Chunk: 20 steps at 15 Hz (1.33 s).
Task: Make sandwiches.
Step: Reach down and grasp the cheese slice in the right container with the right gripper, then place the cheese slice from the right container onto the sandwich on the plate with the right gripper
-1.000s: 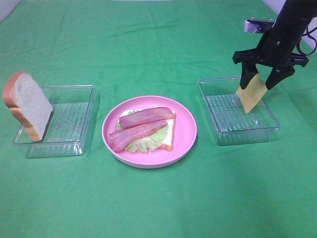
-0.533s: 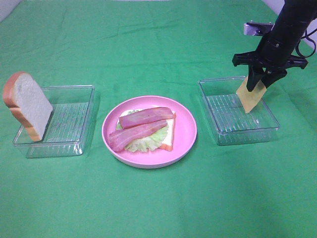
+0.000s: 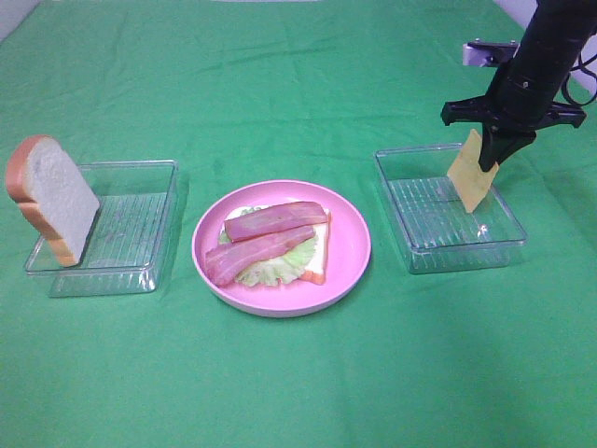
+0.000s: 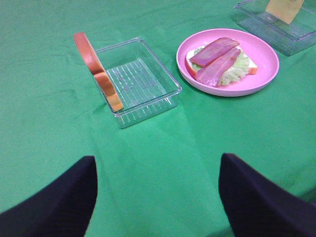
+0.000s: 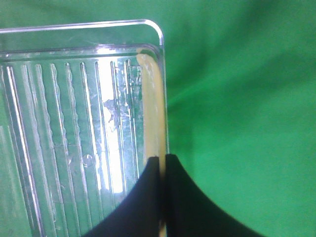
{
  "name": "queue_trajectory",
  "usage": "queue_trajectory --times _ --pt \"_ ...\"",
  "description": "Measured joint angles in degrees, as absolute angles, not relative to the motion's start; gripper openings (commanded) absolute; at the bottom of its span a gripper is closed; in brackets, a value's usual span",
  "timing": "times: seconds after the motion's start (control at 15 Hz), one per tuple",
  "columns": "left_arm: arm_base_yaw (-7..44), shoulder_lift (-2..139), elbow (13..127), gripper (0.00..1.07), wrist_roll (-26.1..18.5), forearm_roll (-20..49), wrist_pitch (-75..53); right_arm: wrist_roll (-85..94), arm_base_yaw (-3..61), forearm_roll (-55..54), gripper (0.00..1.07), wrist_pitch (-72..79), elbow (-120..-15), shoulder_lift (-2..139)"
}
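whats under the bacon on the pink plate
A pale green lettuce leaf lies right under the two bacon strips. Below it is a bread slice flat on the pink plate. The bacon and lettuce cover the middle, so anything else between the layers cannot be seen.

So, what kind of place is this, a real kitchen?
Probably a robot test table, not a kitchen: a plain green cloth, toy sandwich parts on a pink plate, and the right gripper holding a cheese slice.
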<state>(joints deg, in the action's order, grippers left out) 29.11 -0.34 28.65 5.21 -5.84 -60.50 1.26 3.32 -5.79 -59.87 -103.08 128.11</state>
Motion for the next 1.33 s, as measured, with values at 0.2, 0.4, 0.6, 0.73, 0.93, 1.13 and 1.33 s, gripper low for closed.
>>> queue_trajectory --times 0.2,0.4,0.6,0.73,0.93,1.13,1.33 --pt "29.11 -0.34 28.65 0.67 5.21 -5.84 -60.5 1.15 3.32 -5.84 0.0 -59.99 -103.08 126.11" --pt "29.11 -0.34 28.65 0.67 5.21 -5.84 -60.5 1.15 3.32 -7.79 0.0 -60.05 -103.08 122.9" --pt "29.11 -0.34 28.65 0.67 5.21 -5.84 -60.5 1.15 3.32 -12.61 0.0 -62.91 -103.08 119.52" --pt "29.11 -0.34 28.65 0.67 5.21 -5.84 -60.5 3.5 3.32 -17.99 0.0 -66.06 -103.08 118.6" --pt "29.11 -0.34 28.65 0.67 5.21 -5.84 -60.5 6.42 3.32 -25.21 0.0 -69.04 -103.08 117.57" --pt "29.11 -0.34 28.65 0.67 5.21 -5.84 -60.5 8.02 7.62 -27.73 0.0 -69.27 -103.08 114.53" --pt "29.11 -0.34 28.65 0.67 5.21 -5.84 -60.5 9.22 14.09 -32.95 0.0 -69.33 -101.81 113.79"
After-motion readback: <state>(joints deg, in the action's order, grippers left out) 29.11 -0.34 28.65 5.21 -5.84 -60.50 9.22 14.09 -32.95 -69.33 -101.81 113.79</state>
